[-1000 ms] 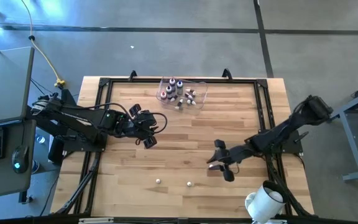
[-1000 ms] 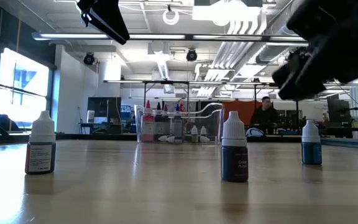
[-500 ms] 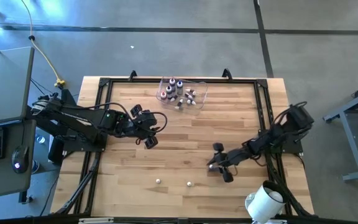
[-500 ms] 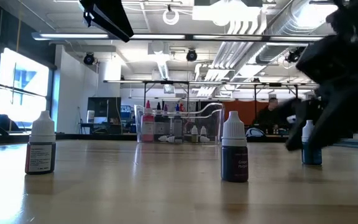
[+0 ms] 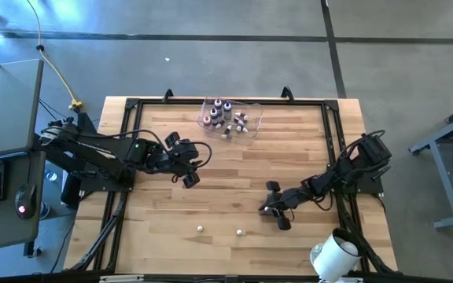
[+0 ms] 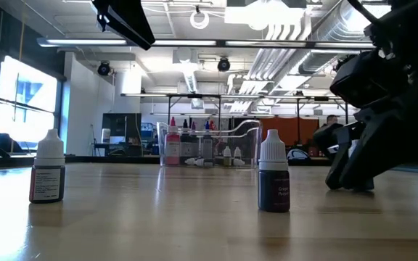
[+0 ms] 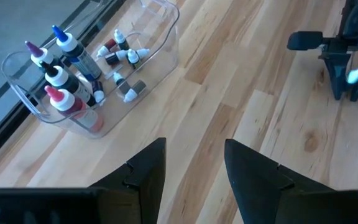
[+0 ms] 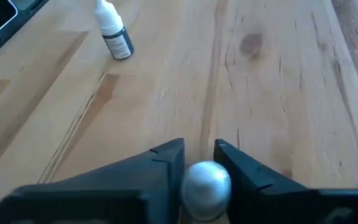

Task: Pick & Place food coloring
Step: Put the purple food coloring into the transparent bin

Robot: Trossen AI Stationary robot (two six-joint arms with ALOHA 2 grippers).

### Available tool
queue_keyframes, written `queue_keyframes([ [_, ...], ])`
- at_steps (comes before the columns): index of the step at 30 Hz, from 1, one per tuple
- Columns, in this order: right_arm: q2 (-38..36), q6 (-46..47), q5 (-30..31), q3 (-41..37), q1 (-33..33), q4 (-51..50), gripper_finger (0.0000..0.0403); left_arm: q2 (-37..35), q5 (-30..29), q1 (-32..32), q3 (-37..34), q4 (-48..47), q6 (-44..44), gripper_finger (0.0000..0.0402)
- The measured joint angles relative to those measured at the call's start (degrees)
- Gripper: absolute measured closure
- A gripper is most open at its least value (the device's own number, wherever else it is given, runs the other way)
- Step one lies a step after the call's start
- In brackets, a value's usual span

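On the wooden table (image 5: 211, 196), the right arm's fingers (image 8: 166, 163) pinch a white-capped bottle (image 8: 207, 182); left fingers (image 7: 148, 171) hover spread.

Two dark, near-black arms built of slim jointed segments with boxy housings at the joints. Left arm (image 5: 108, 153) thick and blocky near the base, with a thin cable looping beside the wrist. Right arm (image 5: 344, 169) slimmer, with a black cable arching over its elbow housing. Matte black fingers (image 7: 257, 177) on the left, wedge-shaped, flat-faced, with angular stepped edges. Same dark angular fingers (image 8: 166, 163) on the right
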Motion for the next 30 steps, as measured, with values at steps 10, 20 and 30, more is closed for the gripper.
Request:
queue_keyframes([
  [10,-2.45,-13.76,8.57,-0.03,-4.16,20.19,0.0346,0.01,-0.07,0.02,0.00,-0.04,0.61,0.0241],
  [20,-7.78,-45.50,17.74,13.32,-28.59,22.38,0.0347,-0.01,-1.61,0.04,0.00,-0.02,1.70,0.0241],
  [30,-1.69,-28.82,-4.44,41.84,-49.27,-34.43,0.0397,0.69,-1.31,0.02,-0.01,-0.10,1.49,0.0241],
])
